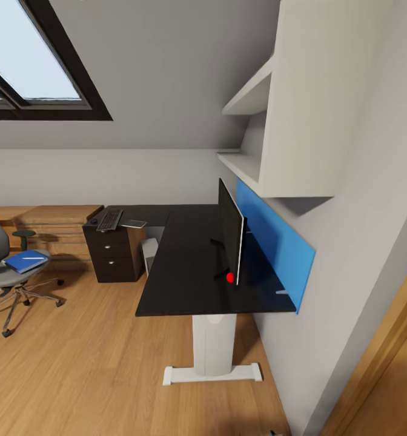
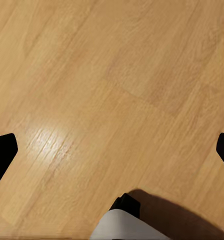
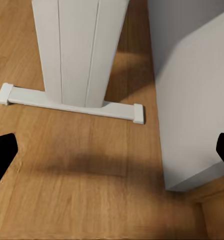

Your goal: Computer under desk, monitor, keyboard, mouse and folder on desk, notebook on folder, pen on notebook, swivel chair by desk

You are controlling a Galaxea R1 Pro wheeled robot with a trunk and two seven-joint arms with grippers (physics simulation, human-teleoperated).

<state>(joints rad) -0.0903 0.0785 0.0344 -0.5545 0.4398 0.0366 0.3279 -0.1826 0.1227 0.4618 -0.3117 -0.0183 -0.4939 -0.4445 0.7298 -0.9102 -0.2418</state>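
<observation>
From the head camera, the desk (image 1: 185,266) runs along the wall with the monitor (image 1: 231,233) upright on it, edge-on. The keyboard (image 1: 109,220) lies on the far wing, a small dark mouse (image 1: 94,221) just beside it. The folder (image 1: 25,261) rests on the swivel chair (image 1: 3,266) at the left — well apart from the desk.

Left wrist view: the left gripper (image 2: 112,150) hangs spread over the oak floor (image 2: 117,75).

Right wrist view: the right gripper (image 3: 112,155) is likewise spread, clasping nothing — before it stands the desk's white leg (image 3: 77,50).

left gripper (image 2: 112,145): jaws spread wide, pointing down | right gripper (image 3: 112,150): jaws spread wide, pointing down
</observation>
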